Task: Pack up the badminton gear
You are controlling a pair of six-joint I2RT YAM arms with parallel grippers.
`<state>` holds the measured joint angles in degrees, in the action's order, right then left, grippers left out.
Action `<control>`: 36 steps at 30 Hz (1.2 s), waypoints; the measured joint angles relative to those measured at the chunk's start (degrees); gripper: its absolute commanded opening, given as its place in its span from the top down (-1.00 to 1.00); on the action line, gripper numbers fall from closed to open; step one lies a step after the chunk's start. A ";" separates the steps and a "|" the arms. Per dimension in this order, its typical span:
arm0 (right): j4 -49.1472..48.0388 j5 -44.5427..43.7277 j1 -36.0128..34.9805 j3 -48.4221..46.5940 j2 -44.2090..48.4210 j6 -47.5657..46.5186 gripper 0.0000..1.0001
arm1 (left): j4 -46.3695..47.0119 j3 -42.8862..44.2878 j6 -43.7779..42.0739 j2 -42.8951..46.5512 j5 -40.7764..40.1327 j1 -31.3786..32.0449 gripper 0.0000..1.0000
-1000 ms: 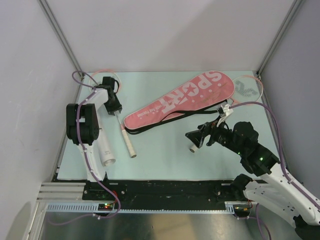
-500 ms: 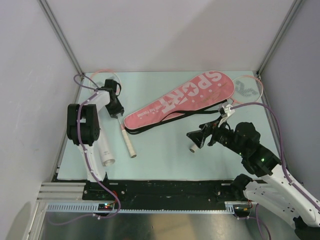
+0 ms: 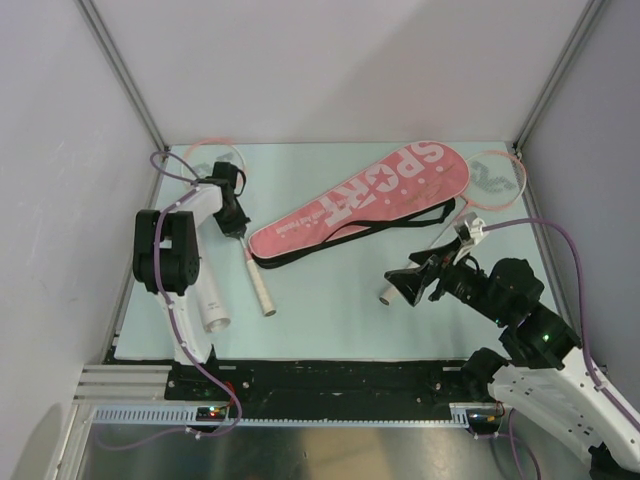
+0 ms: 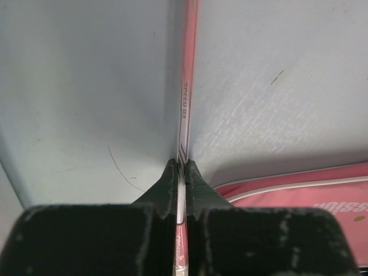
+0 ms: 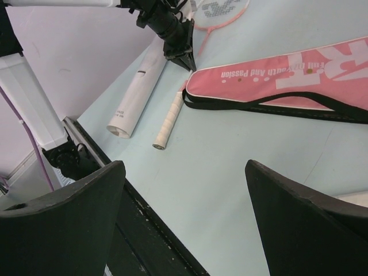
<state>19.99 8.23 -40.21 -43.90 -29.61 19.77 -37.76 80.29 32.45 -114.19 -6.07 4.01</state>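
1. The tube (image 3: 207,293) lies by the bench's (image 3: 330,320) near left edge, beside the left arm. A racket (image 3: 258,280) handle lies just right of it.
2. The bag (image 3: 365,200) lies slantwise mid-bench, with its strap (image 3: 340,238) along its near side. A second racket (image 3: 495,175) has its head in the far right corner.
3. The bench is pale green, with white walls (image 3: 330,70) around it.
4. The left fingers (image 4: 164,192) pinch the first racket's shaft, low over the bench. The right fingers (image 5: 69,201) are spread wide, holding nothing, above the near right bench.
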 measured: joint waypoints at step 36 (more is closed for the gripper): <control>-18.84 -6.47 -1.20 6.36 -28.79 22.16 -0.74 | 10.93 -18.62 -2.25 32.24 8.04 19.58 1.00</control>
<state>1.15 1.76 -41.41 -37.54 -58.39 41.93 -26.83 61.67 30.20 -81.95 1.98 23.59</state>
